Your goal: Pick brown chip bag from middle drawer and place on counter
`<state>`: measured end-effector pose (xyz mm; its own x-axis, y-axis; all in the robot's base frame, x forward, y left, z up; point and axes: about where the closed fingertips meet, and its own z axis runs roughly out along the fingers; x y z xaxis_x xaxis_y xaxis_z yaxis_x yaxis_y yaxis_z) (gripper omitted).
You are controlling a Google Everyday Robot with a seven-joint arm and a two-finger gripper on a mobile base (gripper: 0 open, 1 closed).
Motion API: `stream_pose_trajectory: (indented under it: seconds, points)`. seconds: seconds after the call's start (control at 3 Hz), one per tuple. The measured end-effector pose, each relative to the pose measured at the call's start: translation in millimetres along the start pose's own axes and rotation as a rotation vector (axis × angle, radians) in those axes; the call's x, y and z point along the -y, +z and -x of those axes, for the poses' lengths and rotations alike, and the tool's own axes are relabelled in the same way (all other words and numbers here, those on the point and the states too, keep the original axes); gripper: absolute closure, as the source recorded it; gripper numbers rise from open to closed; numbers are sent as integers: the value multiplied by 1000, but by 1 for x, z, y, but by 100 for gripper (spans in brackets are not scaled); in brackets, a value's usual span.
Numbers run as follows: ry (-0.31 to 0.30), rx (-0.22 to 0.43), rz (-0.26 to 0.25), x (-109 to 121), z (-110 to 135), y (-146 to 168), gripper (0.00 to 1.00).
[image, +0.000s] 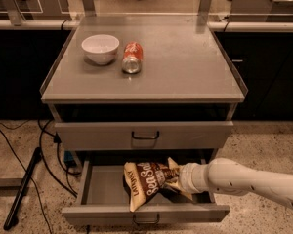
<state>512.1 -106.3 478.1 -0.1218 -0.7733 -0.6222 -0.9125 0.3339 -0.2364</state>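
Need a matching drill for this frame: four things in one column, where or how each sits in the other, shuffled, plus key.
Column A
1. white bowl
2. orange soda can
3. brown chip bag
4. tool

Column B
a. lying on its side on the counter
b. inside the open middle drawer
c. upright on the counter, furthest left
d. at the bag's right end, its arm reaching in from the right

Pairs: 1-c, 2-a, 3-b, 4-d
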Motion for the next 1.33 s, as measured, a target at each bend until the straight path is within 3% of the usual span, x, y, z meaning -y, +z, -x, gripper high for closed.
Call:
stream_pose_trajectory:
  seconds: [0.67,1.0,1.33]
  points:
    - [-58,-12,-91,-6,45,-87,100]
    - [-148,-7,-198,-2,100,-147,100]
    - [-148,-7,-198,-2,100,-147,100]
